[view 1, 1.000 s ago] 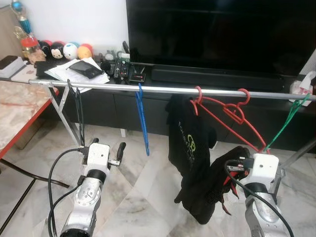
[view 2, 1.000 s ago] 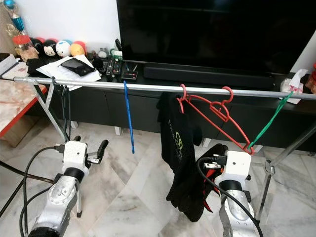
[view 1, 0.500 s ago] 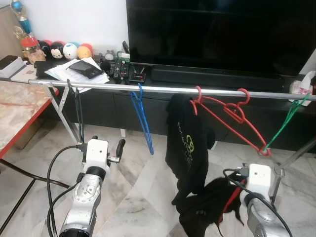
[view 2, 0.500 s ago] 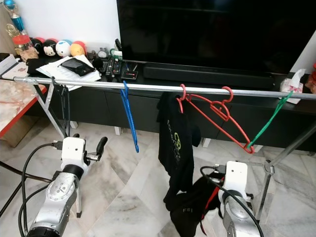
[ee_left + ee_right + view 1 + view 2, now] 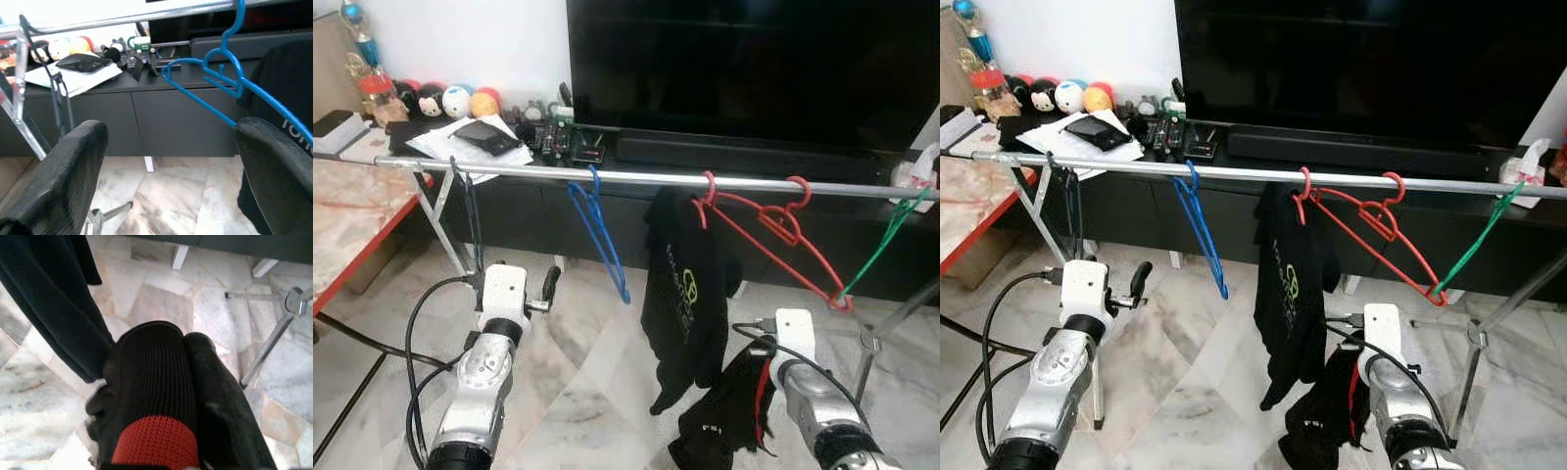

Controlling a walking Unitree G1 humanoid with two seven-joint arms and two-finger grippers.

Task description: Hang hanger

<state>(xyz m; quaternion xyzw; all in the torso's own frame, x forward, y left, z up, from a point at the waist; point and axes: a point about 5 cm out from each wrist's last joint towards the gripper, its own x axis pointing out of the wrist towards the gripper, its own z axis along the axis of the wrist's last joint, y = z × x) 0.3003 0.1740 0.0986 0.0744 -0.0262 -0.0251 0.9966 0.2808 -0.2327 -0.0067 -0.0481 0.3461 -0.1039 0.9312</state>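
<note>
A silver rail (image 5: 636, 177) runs across in front of the TV console. On it hang a blue hanger (image 5: 599, 235), a black shirt (image 5: 680, 294), two red hangers (image 5: 769, 230) and a green hanger (image 5: 886, 240). Low and to the left of the blue hanger, my left gripper (image 5: 171, 147) is open with nothing between its fingers (image 5: 73, 171). My right gripper (image 5: 751, 377) is low, right of the hanging shirt, shut on a bunched black garment with red trim (image 5: 156, 382). The garment covers one of its fingers.
A large TV (image 5: 754, 69) stands on a dark console with papers and plush toys (image 5: 440, 100). A marble table with a red edge (image 5: 352, 206) is at the left. The rack's legs (image 5: 871, 338) stand at both ends. Black cables trail from my left arm.
My right gripper has dropped and moved left with the black garment bunched in it. The blue hanger has swung and turned on the rail. The left arm has edged forward.
</note>
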